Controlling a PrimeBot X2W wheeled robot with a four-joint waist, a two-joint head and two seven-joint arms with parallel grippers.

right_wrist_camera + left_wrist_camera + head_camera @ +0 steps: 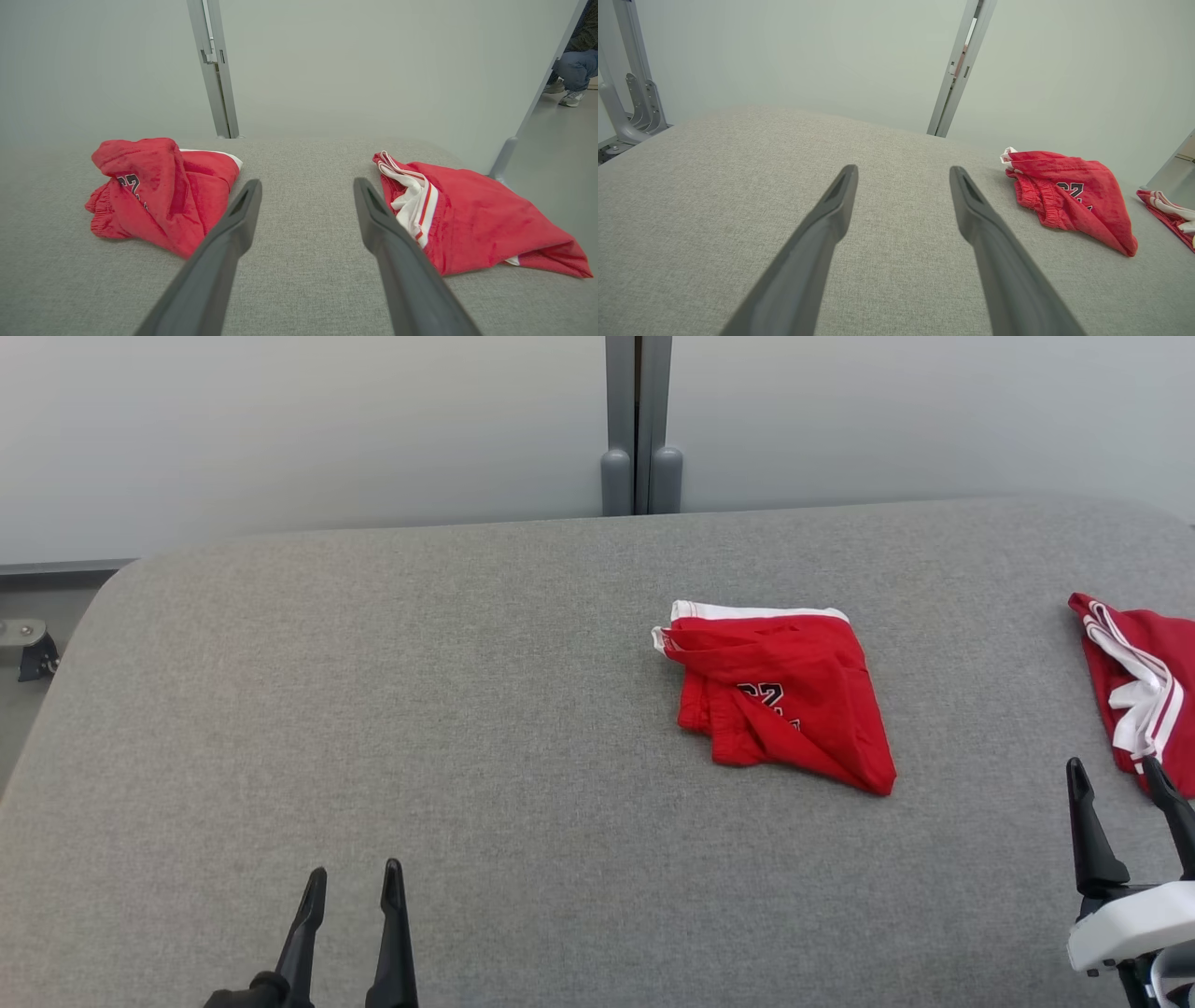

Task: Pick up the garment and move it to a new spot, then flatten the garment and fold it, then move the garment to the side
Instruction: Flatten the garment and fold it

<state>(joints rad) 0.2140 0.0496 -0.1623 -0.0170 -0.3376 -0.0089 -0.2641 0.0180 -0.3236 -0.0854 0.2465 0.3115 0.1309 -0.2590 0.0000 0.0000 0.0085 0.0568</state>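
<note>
The left gripper (355,870) sits closest to the camera, its two dark fingers spread wide with nothing between them, well to the left of the grey post (639,420) and toward the near edge. The right gripper (1114,767) stands far to the right of the post, its fingers equally wide apart and empty. Both hang over a grey fabric-covered table (373,691) with rounded corners, which runs back to a pale, plain wall (280,429) where the post rises. The red garment (784,700), folded into a rough wedge with a white band along its far edge and part of a dark number print showing, lies on the table in front of the post and slightly to its right, apart from both pairs of fingers and between them, nearer the right pair. A second red garment (1144,681) with white stripes lies farther right of the post, just beyond the right fingertips. The right wrist view adds a person's jeans and shoe (577,65) on the floor past the wall's end, while the left wrist view shows a metal bracket (635,102) far left of the post.
</note>
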